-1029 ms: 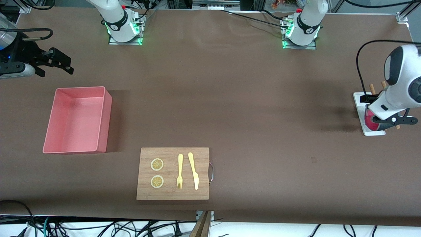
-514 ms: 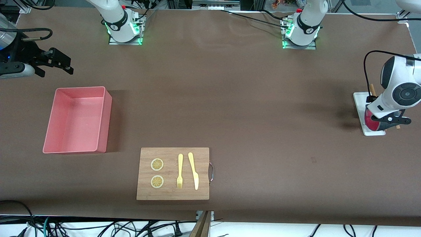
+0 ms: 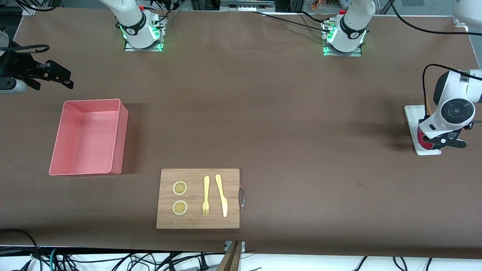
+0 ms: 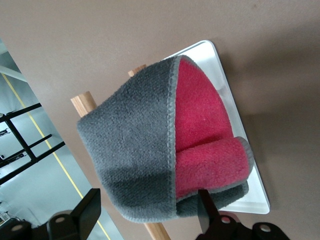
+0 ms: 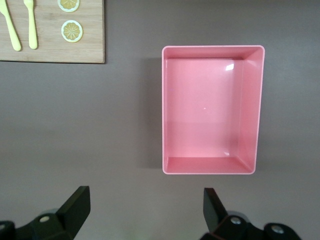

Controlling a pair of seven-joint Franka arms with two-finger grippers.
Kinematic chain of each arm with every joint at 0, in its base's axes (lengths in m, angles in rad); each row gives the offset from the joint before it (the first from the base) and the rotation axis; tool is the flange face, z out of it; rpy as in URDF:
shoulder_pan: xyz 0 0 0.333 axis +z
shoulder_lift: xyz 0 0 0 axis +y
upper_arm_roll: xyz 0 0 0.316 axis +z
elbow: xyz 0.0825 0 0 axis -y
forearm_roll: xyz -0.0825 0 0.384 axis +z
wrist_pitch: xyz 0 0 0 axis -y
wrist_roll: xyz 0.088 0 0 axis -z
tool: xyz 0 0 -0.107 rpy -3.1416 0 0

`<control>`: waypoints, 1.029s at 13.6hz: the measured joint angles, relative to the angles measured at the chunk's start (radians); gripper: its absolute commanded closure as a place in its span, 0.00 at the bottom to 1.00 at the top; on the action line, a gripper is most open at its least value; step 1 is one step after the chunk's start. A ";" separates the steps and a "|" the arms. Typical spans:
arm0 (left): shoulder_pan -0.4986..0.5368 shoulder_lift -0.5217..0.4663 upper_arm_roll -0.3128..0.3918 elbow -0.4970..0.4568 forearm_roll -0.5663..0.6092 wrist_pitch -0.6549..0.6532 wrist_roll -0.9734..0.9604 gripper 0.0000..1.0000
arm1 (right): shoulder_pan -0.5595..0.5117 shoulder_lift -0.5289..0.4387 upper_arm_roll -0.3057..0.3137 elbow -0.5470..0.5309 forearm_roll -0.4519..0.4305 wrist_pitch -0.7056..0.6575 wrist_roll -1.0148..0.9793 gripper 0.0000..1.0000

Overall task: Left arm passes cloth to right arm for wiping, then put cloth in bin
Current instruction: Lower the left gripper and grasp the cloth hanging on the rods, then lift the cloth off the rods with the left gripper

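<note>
The cloth (image 4: 150,145), grey on one face and magenta on the other, hangs folded over wooden pegs (image 4: 82,102) on a small white tray (image 4: 220,75) at the left arm's end of the table. My left gripper (image 4: 150,215) is open over it, one finger at each side of the cloth's lower edge. In the front view the left arm's wrist (image 3: 452,113) covers most of the cloth (image 3: 423,142). The pink bin (image 3: 119,139) stands toward the right arm's end. My right gripper (image 3: 62,75) hangs open and holds nothing, over bare table beside the bin (image 5: 250,110).
A wooden board (image 3: 197,223) lies near the table's front edge, bearing two lemon slices (image 3: 179,188), a yellow fork (image 3: 206,195) and a yellow knife (image 3: 221,194). Both arm bases stand along the table's back edge. Brown table spreads between the bin and the white tray (image 3: 411,116).
The left arm's wrist has turned and dropped lower over the tray and cloth. The right gripper has drifted slightly toward its end of the table.
</note>
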 measured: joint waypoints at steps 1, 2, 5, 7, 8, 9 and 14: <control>0.001 0.000 0.000 0.000 0.002 0.001 0.000 0.45 | 0.000 0.001 0.000 0.000 -0.002 0.001 0.000 0.00; 0.001 0.000 -0.001 0.001 0.003 0.002 0.000 0.56 | 0.000 0.001 0.002 0.000 -0.003 0.004 0.000 0.00; 0.001 0.000 -0.002 0.004 0.004 0.003 0.002 0.63 | 0.000 0.001 0.002 0.001 -0.006 0.010 0.000 0.00; 0.001 -0.001 -0.002 0.008 0.004 0.003 0.003 0.70 | 0.000 0.001 0.002 0.001 -0.007 0.010 0.000 0.00; 0.001 -0.002 -0.002 0.009 0.004 0.003 0.003 0.70 | 0.001 0.001 0.003 0.001 -0.009 0.009 0.000 0.00; 0.001 -0.004 -0.002 0.009 0.004 0.003 0.003 0.79 | 0.001 0.001 0.005 0.002 -0.010 0.009 0.000 0.00; 0.001 -0.016 -0.004 0.021 -0.008 0.000 0.056 1.00 | 0.003 -0.001 0.007 0.008 -0.012 -0.026 -0.078 0.00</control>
